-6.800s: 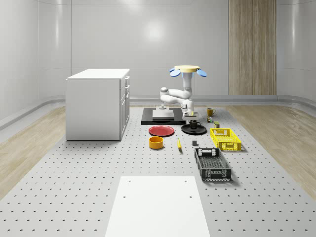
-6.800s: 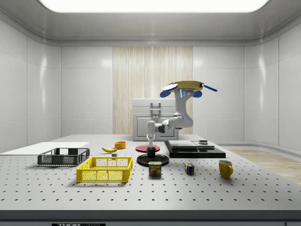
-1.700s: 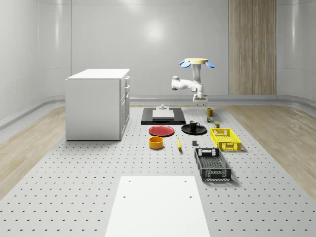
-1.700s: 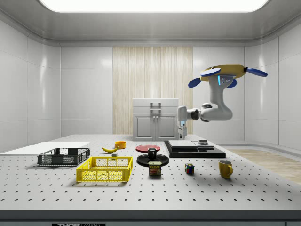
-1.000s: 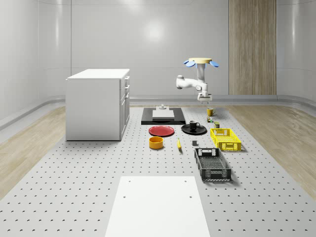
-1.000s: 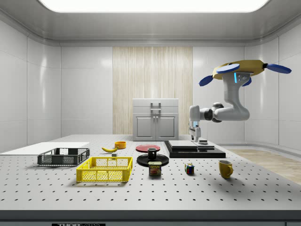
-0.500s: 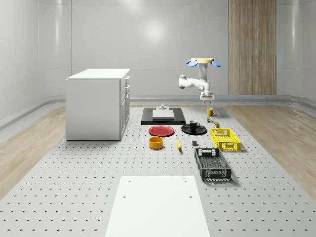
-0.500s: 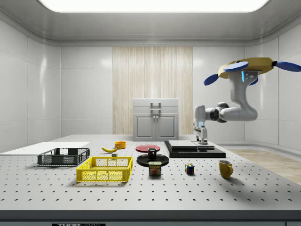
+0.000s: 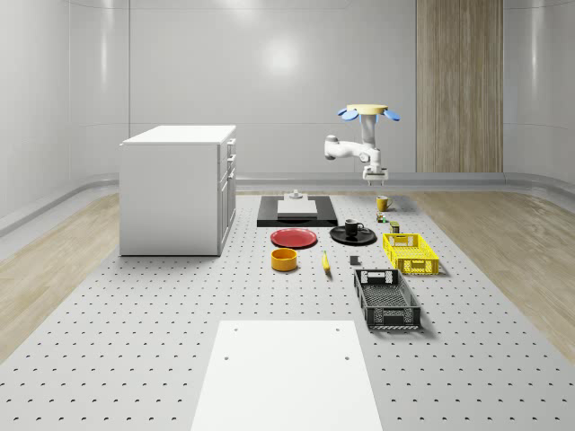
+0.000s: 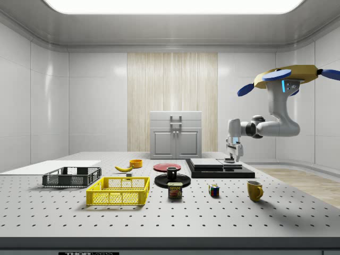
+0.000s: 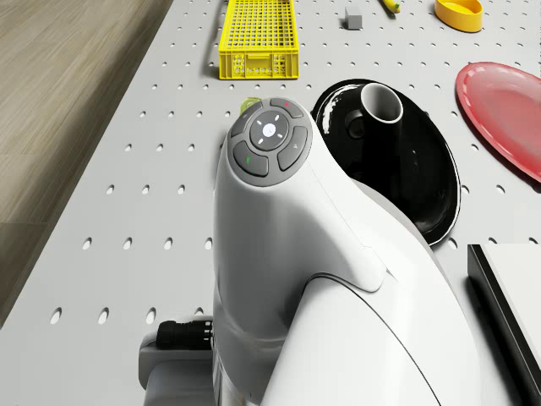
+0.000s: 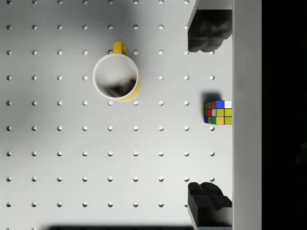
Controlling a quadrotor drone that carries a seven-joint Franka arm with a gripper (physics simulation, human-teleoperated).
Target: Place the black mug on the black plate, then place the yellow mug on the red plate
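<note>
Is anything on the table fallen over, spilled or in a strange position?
Nothing stands out. The black mug stands upright on the black plate, and the yellow mug stands upright on the table, apart from the colour cube. The gripper hangs open above the table near them.

"SPAM" on the can (image 10: 175,190), partial "THORLABS" lettering on table edge (image 10: 88,253)

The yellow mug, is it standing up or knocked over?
Upright: the yellow mug shows its round open mouth to the wrist view and stands on its base in the side view.
</note>
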